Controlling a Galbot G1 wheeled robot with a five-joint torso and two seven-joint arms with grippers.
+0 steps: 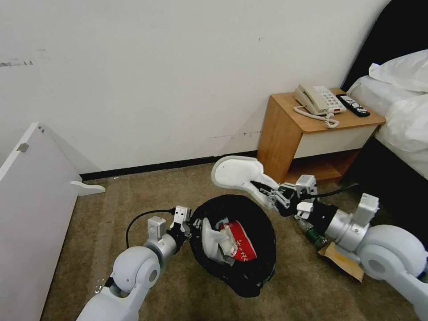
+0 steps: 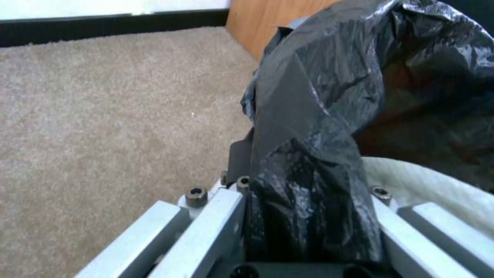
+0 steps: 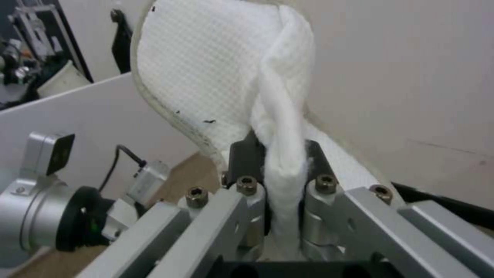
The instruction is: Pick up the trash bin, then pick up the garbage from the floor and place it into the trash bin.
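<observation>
The trash bin [image 1: 261,232], lined with a glossy black bag, hangs tilted above the carpet in the head view. My left gripper [image 1: 189,228] is shut on its left rim; the left wrist view shows the black bag [image 2: 319,116] pinched in that gripper [image 2: 303,185]. Inside the bin lie a white slipper [image 1: 213,243] and a crushed red-white carton [image 1: 240,247]. My right gripper [image 1: 266,195] is shut on a second white slipper [image 1: 236,174], held just beyond the bin's far rim. In the right wrist view this slipper [image 3: 206,65] rises from the gripper [image 3: 280,162].
A green-labelled bottle [image 1: 314,235] and a brown paper bag [image 1: 344,264] lie on the carpet under my right arm. A wooden nightstand [image 1: 285,133] with a telephone [image 1: 318,100] and remote [image 1: 352,105] stands by the bed [image 1: 401,107]. A white panel [image 1: 31,205] stands at left.
</observation>
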